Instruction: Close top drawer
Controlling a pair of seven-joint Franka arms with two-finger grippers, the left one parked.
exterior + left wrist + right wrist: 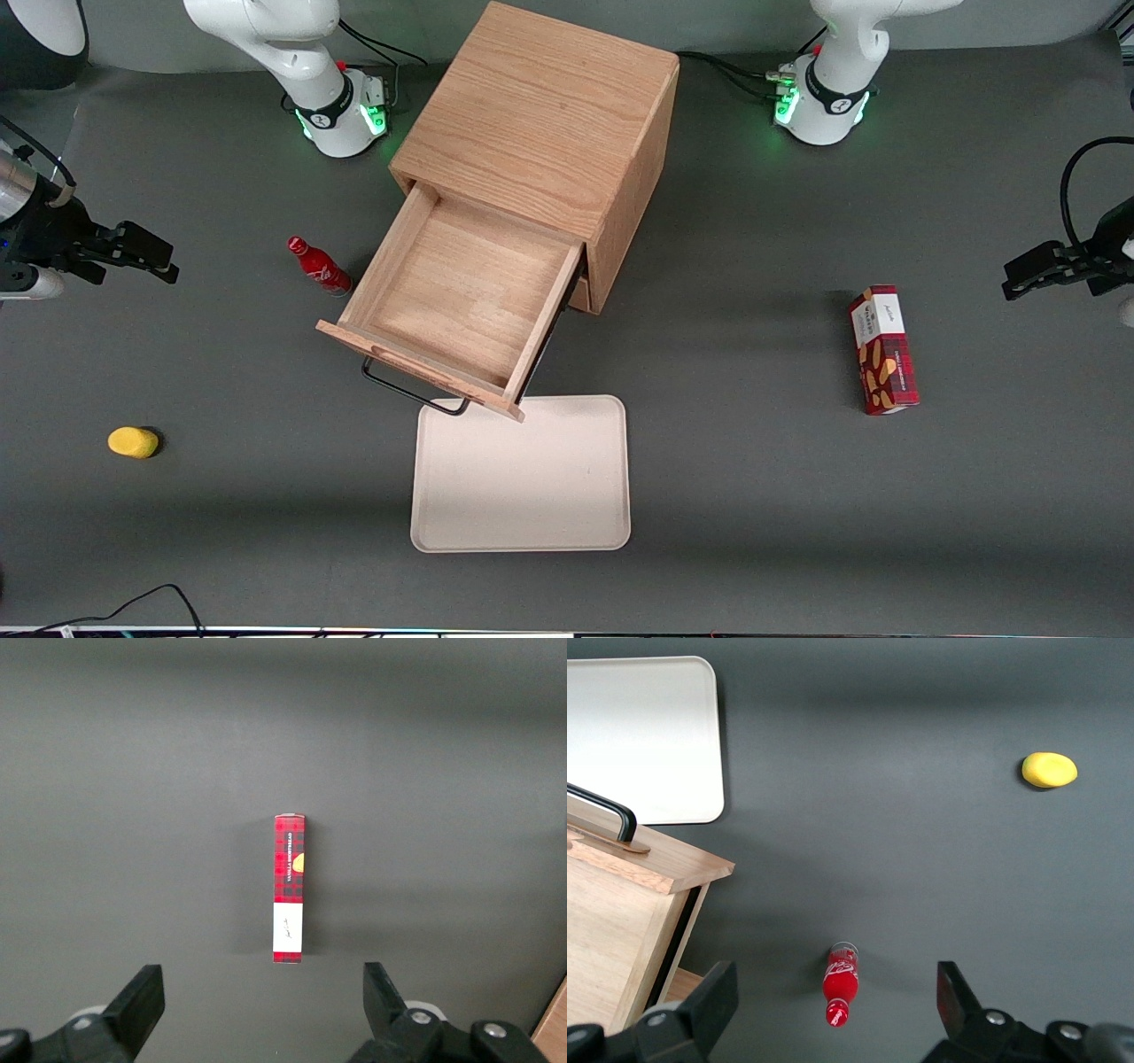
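Oak top drawer (461,297) pulled out, 1 red bottle (319,266), 1 tray (523,478), tool (837,1010) spread wide above bottle.

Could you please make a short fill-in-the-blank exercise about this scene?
1. The light-oak top drawer with the thin black wire handle is fully ____.
2. The open end effector holds ____.
3. The small red bottle stands beside the ____.
4. Inside, the drawer is ____.

Missing words: open; nothing; drawer; empty
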